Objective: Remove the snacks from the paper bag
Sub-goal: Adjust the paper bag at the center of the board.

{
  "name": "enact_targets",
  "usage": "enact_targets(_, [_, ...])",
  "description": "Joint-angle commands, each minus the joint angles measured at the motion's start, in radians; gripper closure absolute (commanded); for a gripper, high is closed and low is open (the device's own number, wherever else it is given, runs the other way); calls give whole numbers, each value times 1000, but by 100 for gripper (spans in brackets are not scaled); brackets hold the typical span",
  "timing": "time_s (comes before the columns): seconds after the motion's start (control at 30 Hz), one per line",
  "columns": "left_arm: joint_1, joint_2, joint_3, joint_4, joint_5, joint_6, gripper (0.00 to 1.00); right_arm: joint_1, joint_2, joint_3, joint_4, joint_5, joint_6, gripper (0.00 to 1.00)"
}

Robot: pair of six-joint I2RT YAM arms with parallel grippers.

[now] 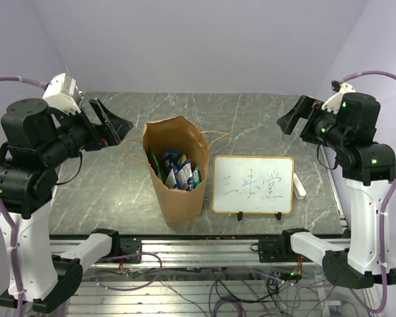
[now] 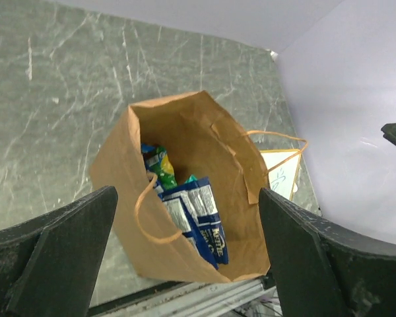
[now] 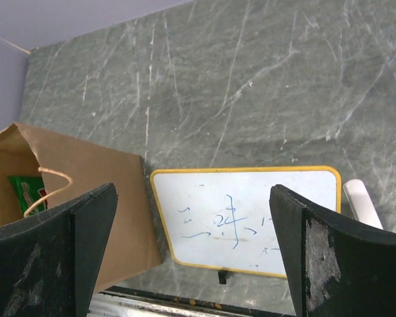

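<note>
1. Hovering above the table (image 1: 264, 112), we hold our left gripper (image 1: 111, 129) and right gripper (image 1: 296, 120) released, jaws wide, grasping nothing.
2. Between them, nearer the left, the paper bag (image 1: 179, 201) stands upright, its mouth open for reaching in.
3. Inside lie the snacks (image 1: 178, 173), seemingly none removed yet.
4. Below the right gripper stands a whiteboard (image 1: 253, 185).

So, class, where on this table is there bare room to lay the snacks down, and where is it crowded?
Bare tabletop lies left of the paper bag, and along the far strip behind it and the whiteboard. Crowded: the near right, where bag, whiteboard and a white marker sit close together.
</note>
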Motion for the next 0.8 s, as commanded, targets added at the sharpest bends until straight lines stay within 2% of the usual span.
enact_targets(0.0, [-16, -26, -30, -93, -85, -57, 1, -24, -4, -23, -12, -7, 26, 0])
enact_targets(0.17, [-25, -38, -42, -208, -210, -88, 1, -38, -16, -82, 26, -32, 64, 0])
enact_targets(0.27, [-28, -52, -60, -249, -244, -97, 1, -43, -44, -153, 85, -85, 89, 0])
enact_targets(0.37, [-30, -81, -91, -278, -267, -124, 1, -47, -78, -212, 128, -76, 126, 0])
enact_targets(0.5, [-32, -133, -150, -303, -308, -156, 1, -49, -69, -236, 158, -104, 187, 0])
enact_targets(0.6, [-34, -166, -199, -316, -332, -178, 1, -51, -49, -257, 202, -196, 248, 0])
enact_targets(0.77, [-36, -181, -269, -297, -290, -199, 1, -51, -44, -361, 390, -400, 388, 0])
